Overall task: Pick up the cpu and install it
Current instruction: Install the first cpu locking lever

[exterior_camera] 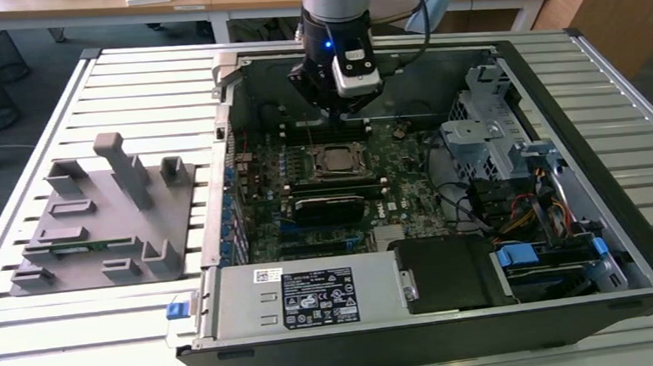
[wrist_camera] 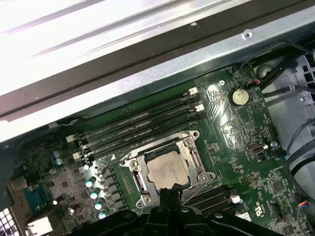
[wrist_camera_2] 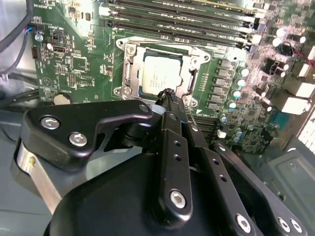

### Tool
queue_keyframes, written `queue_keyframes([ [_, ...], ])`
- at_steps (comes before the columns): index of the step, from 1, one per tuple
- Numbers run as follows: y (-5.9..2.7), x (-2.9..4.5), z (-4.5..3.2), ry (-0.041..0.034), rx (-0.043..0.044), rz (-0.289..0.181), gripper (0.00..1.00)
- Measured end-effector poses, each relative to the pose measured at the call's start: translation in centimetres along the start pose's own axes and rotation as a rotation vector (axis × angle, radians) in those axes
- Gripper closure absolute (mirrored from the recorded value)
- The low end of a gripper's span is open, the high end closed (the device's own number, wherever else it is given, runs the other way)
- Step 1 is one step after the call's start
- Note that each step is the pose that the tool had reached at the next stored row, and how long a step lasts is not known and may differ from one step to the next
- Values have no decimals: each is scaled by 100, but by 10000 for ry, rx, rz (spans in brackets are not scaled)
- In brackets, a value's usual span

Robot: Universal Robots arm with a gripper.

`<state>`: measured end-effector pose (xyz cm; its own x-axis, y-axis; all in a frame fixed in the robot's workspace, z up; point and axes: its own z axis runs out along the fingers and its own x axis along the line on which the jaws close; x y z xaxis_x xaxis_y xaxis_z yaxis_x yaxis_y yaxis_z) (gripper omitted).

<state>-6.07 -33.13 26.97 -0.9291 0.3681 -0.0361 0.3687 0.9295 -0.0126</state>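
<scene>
Cpu (wrist_camera_2: 160, 73): one, silver-topped, lying flat inside the socket frame (wrist_camera_2: 129, 69) on the motherboard (wrist_camera_2: 74, 64).
Socket frame: one, metal, surrounding the chip.
End effector (wrist_camera_2: 167, 94): one, fingers pressed together and gripping nothing. Its tips hang over the cpu's edge; contact cannot be told.
Memory slots (wrist_camera: 142, 123): more than four, black, parallel, on both sides of the socket frame.
Coin cell (wrist_camera: 239, 96): one, on the motherboard.
Case (exterior_camera: 450, 337): one, lid off, on the slatted bench (exterior_camera: 126, 68).
Fixture (exterior_camera: 102, 222): one, grey, beside the case on the exterior view's left.
</scene>
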Motion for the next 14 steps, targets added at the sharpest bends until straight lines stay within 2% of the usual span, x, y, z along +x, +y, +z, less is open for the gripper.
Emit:
queue_keyframes([
  [4,1,1,3,-25,37,-426,89],
  [9,2,1,8,-35,11,-1098,89],
  [14,2,1,24,-50,-17,-1989,89],
])
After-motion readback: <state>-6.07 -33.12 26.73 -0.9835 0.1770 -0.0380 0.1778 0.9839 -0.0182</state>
